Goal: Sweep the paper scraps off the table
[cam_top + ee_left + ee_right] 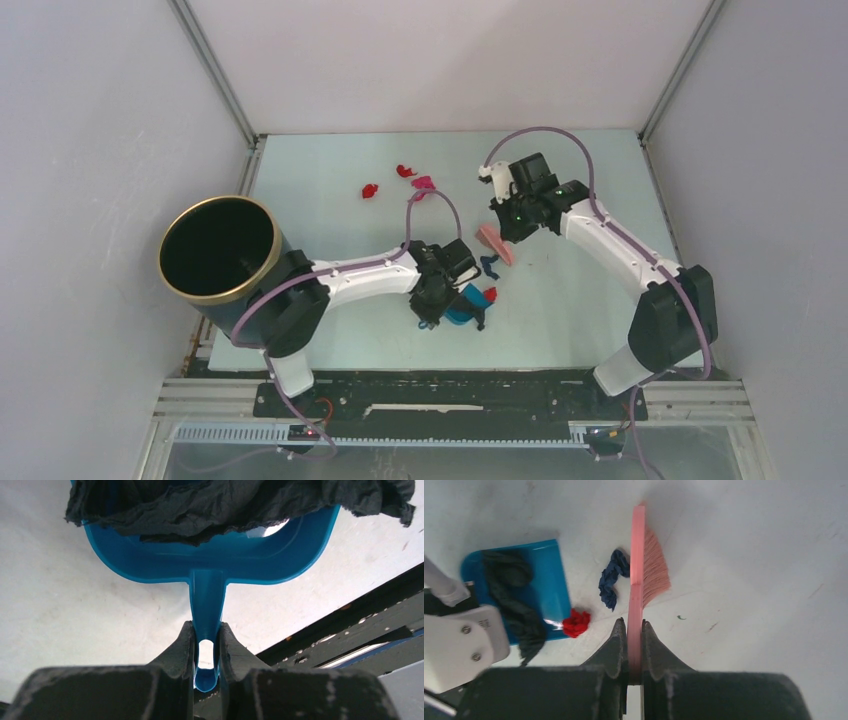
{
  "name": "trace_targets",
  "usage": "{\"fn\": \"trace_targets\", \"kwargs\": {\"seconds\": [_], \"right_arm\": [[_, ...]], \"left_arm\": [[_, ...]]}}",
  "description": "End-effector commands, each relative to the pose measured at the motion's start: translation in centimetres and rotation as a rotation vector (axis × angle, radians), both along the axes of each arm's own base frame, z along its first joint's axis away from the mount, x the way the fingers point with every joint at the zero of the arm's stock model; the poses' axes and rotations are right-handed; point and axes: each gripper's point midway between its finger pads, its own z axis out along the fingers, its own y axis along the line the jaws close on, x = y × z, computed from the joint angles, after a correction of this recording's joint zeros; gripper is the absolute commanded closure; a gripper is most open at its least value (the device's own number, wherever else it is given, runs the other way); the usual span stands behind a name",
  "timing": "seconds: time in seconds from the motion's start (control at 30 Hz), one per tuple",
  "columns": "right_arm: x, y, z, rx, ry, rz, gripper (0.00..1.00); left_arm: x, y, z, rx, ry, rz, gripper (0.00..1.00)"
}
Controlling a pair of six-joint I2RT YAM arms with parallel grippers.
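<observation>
The table fills the middle of the top view, with a black gold-rimmed bin standing at its left edge. Low in the centre, the left gripper has its jaws closed tight on the handle of the blue dustpan, which rests on the table. Just above and to the right of it, the right gripper is clamped on the handle of the pink brush, bristles towards the right of the wrist view.

One large black scrap already lies in the pan, draped over its edge. A dark blue scrap lies on the table just beside the brush, on the pan side, between the two tools. A small red scrap touches the pan's open lip; I cannot tell whether it is on the lip or just off it.

Well apart, in the upper centre of the top view, two red bits and a magenta bit lie unswept. By my reading the job is early: one scrap gathered, two close to going in, three far ones to fetch, and nothing tipped into the bin as far as the pictures show
</observation>
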Motion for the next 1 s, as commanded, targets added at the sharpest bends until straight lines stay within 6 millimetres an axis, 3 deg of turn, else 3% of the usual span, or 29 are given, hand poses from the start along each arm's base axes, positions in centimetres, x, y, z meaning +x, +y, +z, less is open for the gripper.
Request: {"fn": "trace_targets", "kwargs": {"seconds": [0.0, 0.23, 0.53, 0.7, 0.83, 0.97], "right_arm": [[-3.3, 2.0, 1.2, 0.204, 0.168, 0.037, 1.0], [-3.7, 1.9, 1.5, 0.254, 0.194, 0.047, 1.0], [-3.8, 0.9, 4.7, 0.343, 0.138, 0.035, 1.0], [-2.3, -2.2, 7.1, 0.347, 0.033, -0.036, 1.0], [-1.7, -5.4, 7.2, 0.282, 0.036, -0.13, 1.0], [-2.3, -7.8, 6.4, 0.186, 0.03, -0.199, 1.0]], "left_arm": [[1.6, -3.7, 1.0, -0.125, -0.042, -0.015, 1.0], [2.3, -6.4, 0.9, -0.188, -0.028, -0.005, 1.0], [3.2, -7.1, 0.9, -0.202, -0.057, 0.013, 1.0], [2.2, -7.3, 0.5, -0.22, -0.015, -0.016, 1.0], [1.7, -6.3, 1.5, -0.201, -0.018, -0.028, 1.0], [0.8, -4.9, 2.2, -0.158, 0.007, -0.047, 1.0]]}}
